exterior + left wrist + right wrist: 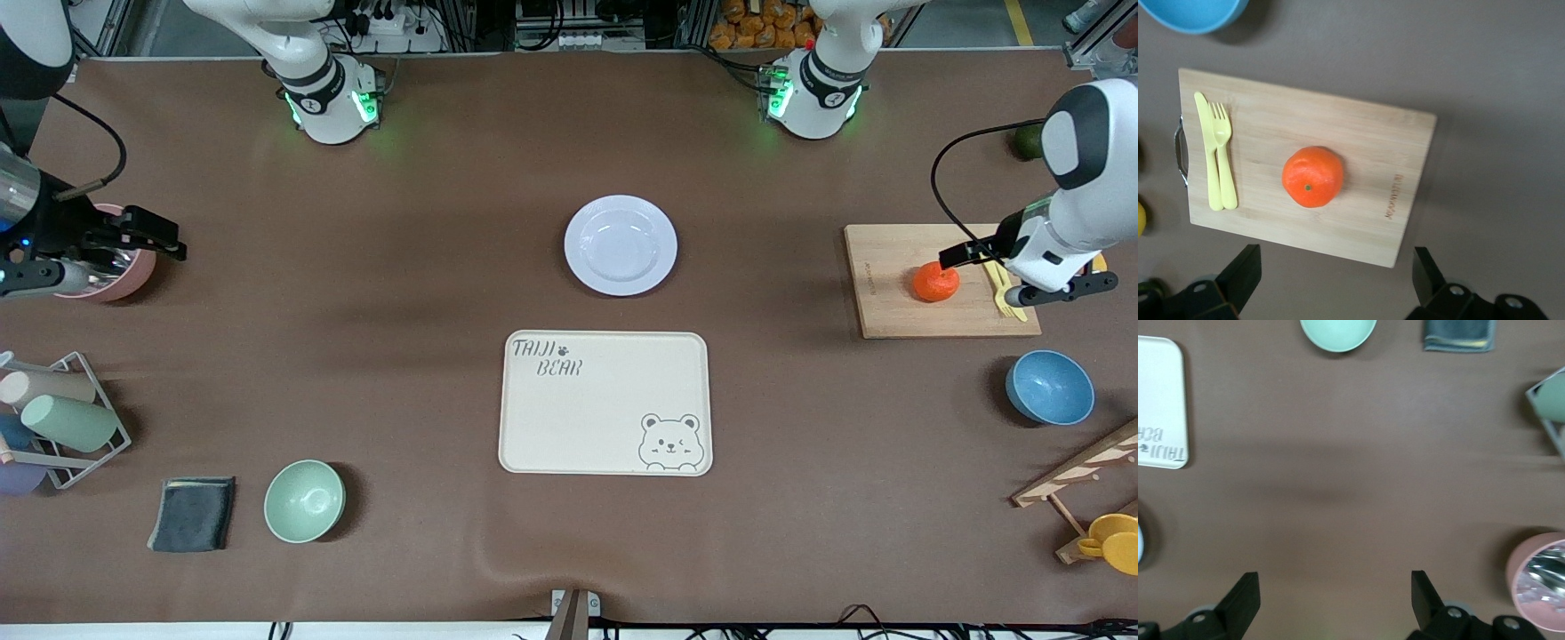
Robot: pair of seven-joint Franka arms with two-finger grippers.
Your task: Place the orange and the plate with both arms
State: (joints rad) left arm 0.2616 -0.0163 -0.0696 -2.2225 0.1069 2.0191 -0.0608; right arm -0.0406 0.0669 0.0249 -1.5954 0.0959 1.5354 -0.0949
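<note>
Table (356,293) is sprawling under me, all brown mat. Cream bear tray (605,403) is sitting in the middle, nearer the front camera than the plate (621,244), which is lying empty just above it in the front view. Wooden cutting board (898,311) is lying toward my left arm's end, and the orange (936,282) is sitting on it, with a yellow fork and knife (1215,152) lying beside it on the same board. I'm hovering my left gripper (1331,283) over that board's edge, jaws spread wide, gripping nothing. I'm hanging my right gripper (1331,603) over bare mat toward the right arm's end, by the pink cup (1538,583), jaws spread too, also gripping nothing.
</note>
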